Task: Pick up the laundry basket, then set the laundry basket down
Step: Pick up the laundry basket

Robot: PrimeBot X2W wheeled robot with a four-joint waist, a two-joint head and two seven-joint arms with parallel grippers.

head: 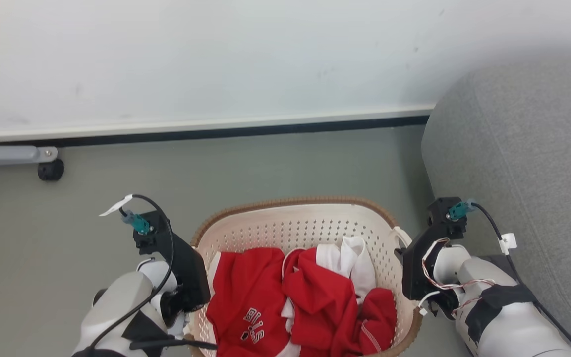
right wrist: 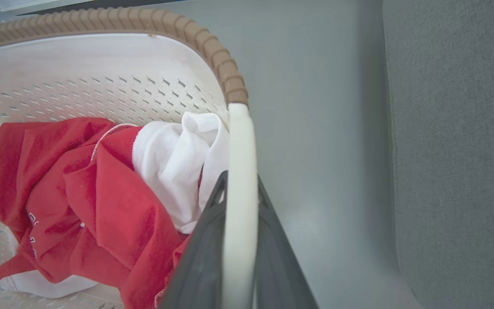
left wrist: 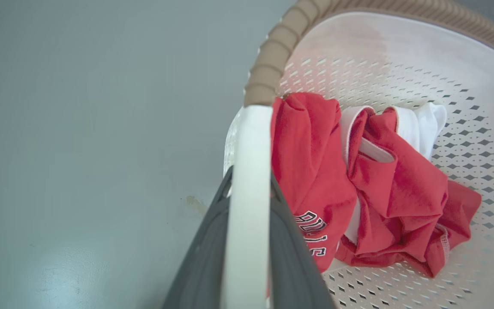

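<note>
Left hand point(left wrist: 250, 177) and right hand point(right wrist: 240, 178) each clamp a white side handle point(left wrist: 249, 137) of the cream perforated plastic laundry basket point(head: 295, 225). The red fabric jersey point(head: 246, 297) inside reads "BULS" across a fold.

Likely a room in a home. A grey fabric sofa point(head: 528, 148) stands by a white wall point(head: 216, 59). A laundry basket point(head: 295, 203) holds red clothes point(head: 315, 292).

You see the laundry basket point(head: 305, 225) in cream, its wall dotted with diamond-shaped holes, its rim point(head: 285, 202) brown and woven-looking. Between your left gripper's point(left wrist: 249, 180) dark grey fingers point(left wrist: 204, 262) runs a white handle point(left wrist: 251, 137). Just beside them is a red jersey point(left wrist: 311, 171) with black-and-white lettering, and on the other side a grey-green floor point(left wrist: 79, 150).
</note>
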